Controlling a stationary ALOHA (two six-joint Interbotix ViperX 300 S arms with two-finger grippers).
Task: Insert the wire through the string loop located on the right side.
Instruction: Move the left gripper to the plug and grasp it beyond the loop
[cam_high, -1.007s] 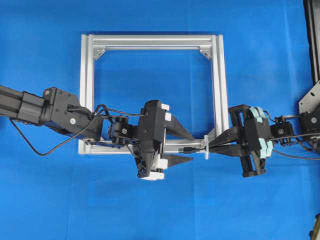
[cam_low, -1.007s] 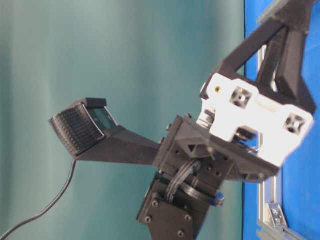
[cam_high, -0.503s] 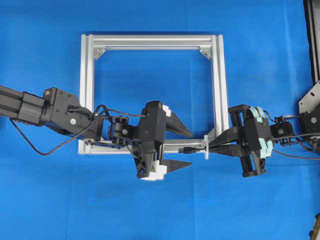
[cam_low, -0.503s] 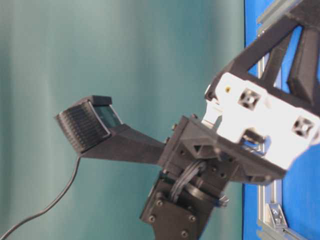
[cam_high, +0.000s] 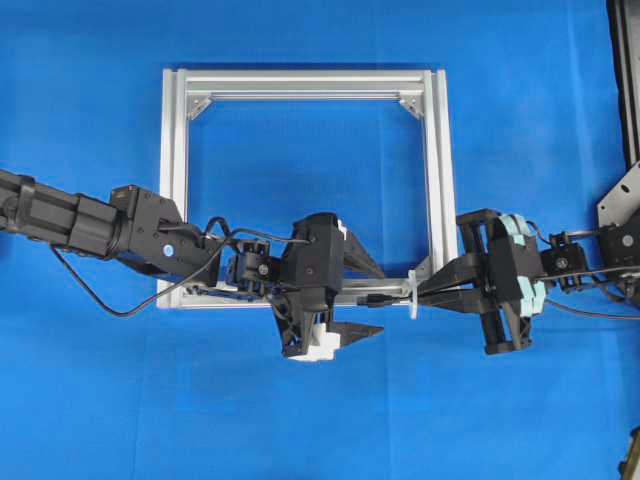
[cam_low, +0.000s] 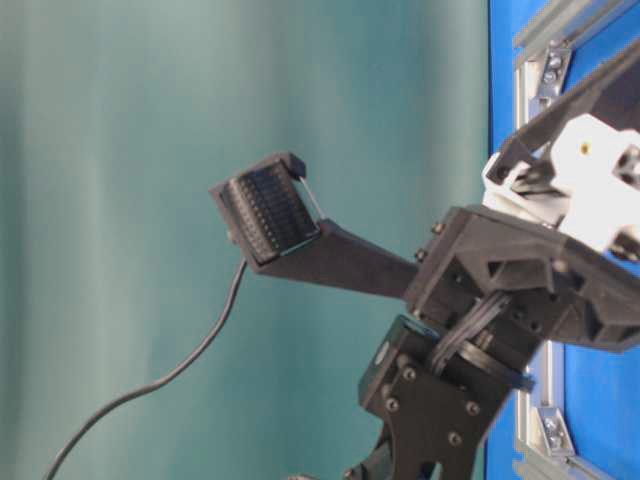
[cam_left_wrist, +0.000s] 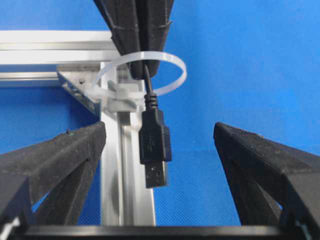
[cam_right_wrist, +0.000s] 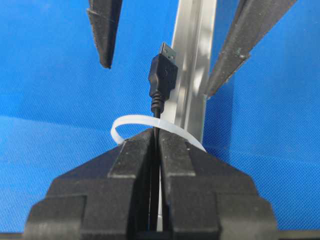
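wire (cam_left_wrist: 148, 95) pinched thin in the closed right gripper (cam_right_wrist: 156, 135), so the stiff plug (cam_left_wrist: 154, 145) between the wide-open left gripper (cam_left_wrist: 160, 145) fingers is probably best grabbed

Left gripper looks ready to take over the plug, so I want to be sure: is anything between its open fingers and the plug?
Nothing visible. The plug hangs through the string loop, free between the left gripper fingers, gaps either side.

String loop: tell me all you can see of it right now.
The string loop is a thin, translucent white band, plastic-looking, forming an open ring fixed at a small clasp on the silver frame near a corner bracket. The wire passes through it, plug end out, held by the shut right gripper. The open left gripper straddles the plug.
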